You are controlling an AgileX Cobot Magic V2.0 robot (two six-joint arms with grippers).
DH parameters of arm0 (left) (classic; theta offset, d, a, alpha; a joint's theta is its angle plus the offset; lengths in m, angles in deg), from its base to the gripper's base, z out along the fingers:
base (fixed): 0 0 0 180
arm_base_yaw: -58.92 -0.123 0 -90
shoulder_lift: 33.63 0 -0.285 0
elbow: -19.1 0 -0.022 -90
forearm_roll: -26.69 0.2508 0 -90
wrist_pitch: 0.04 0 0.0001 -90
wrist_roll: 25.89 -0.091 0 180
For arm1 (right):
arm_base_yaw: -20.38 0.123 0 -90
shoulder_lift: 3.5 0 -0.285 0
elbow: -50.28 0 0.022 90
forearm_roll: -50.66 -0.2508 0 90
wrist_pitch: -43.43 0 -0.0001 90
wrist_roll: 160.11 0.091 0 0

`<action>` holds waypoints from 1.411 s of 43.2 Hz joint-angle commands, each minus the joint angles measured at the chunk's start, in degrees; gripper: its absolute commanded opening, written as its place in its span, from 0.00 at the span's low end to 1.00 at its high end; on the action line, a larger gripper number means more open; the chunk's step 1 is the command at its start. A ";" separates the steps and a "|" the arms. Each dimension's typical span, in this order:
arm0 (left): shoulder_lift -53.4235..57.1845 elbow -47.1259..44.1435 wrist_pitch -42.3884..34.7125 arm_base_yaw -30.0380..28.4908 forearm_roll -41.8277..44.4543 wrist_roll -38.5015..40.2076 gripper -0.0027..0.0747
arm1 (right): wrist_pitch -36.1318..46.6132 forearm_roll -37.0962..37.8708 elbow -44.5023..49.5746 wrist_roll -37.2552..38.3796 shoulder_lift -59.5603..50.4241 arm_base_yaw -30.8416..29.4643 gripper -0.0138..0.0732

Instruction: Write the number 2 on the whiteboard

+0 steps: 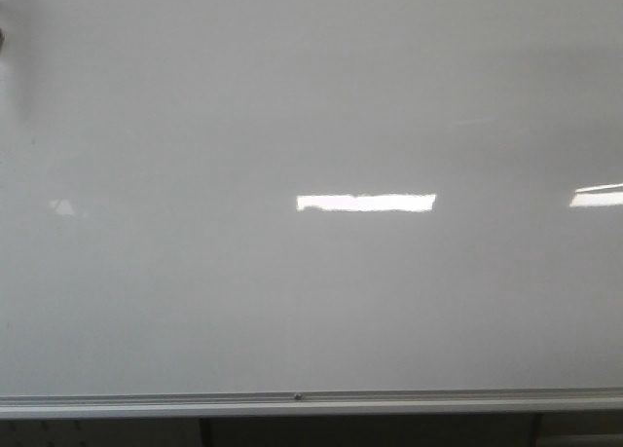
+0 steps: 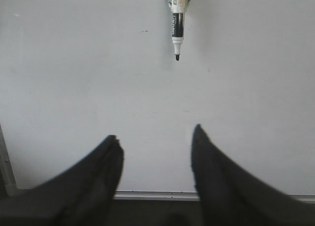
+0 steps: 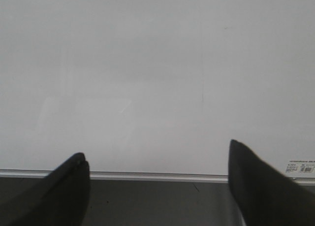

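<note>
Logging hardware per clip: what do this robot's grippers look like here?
Only the fingers show, mainly in the wrist views. The left gripper has two matte black fingers, broad at the base and tapering to rounded, slightly curved tips. The right gripper has the same black tapered fingers. No cables, markings or arm links are visible, and neither gripper shows more than a dark sliver in the front view.

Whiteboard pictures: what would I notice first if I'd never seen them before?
First, the big pale whiteboard filling every view, blank, with a bright strip of reflected light at the middle of the front view. Next, the uncapped marker lying on the board beyond the open left gripper.
</note>
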 commanded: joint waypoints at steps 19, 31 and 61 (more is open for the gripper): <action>-17.59 6.43 -13.94 3.75 -0.86 -0.15 0.79 | 2.48 -0.16 -1.71 -0.70 0.12 -0.19 0.90; -29.56 12.93 -16.42 3.75 -0.86 -0.15 0.78 | 2.48 -0.16 -1.71 -0.70 0.12 -0.19 0.90; -47.69 24.64 -19.97 3.75 -0.86 -0.15 0.54 | 2.48 -0.16 -1.71 -0.70 0.12 -0.19 0.90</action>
